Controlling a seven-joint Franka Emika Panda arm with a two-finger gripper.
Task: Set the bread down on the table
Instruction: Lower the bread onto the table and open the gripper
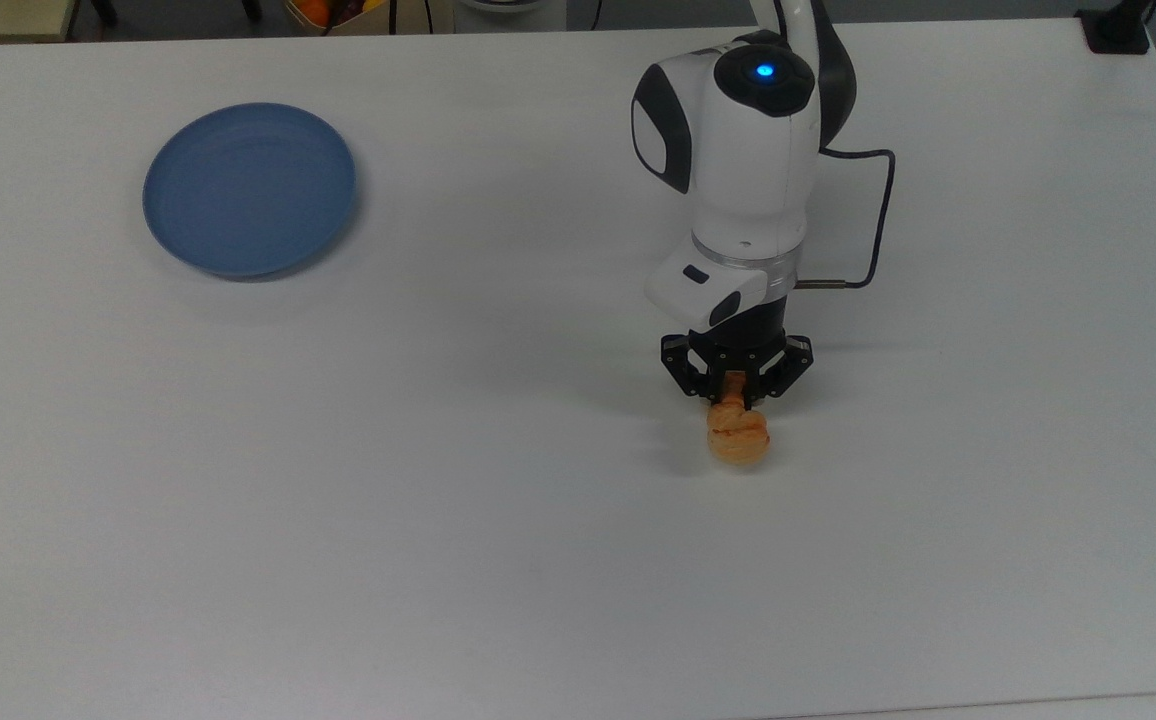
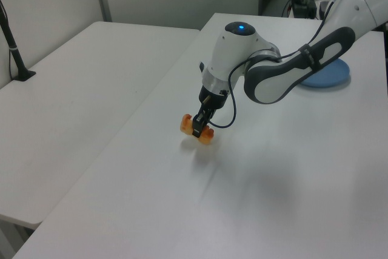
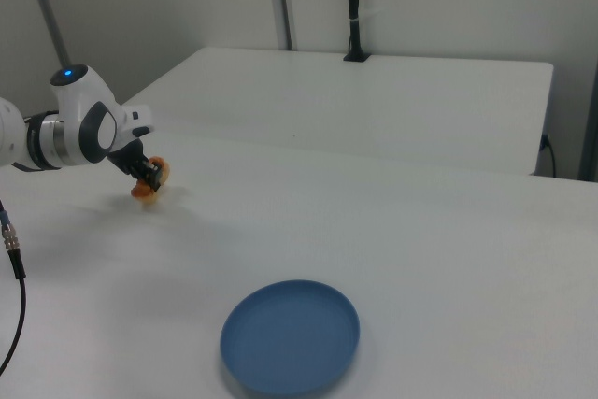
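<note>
The bread (image 1: 738,436) is a small golden-orange braided loaf held in my gripper (image 1: 737,392), whose black fingers are shut on its middle. It hangs just over the white table (image 1: 438,560), right of centre in the top view, with its shadow close beneath; I cannot tell whether it touches. In the left view the bread (image 2: 185,124) sticks out on both sides of the gripper (image 2: 199,128). In the right view the bread (image 3: 144,190) and gripper (image 3: 150,176) are at the far left.
A round blue plate (image 1: 249,189) sits bare at the upper left of the top view, far from the arm; the plate (image 2: 330,74) and plate (image 3: 291,336) also show in the side views. A black cable (image 1: 863,250) loops from the wrist. A second white table (image 2: 66,107) stands alongside.
</note>
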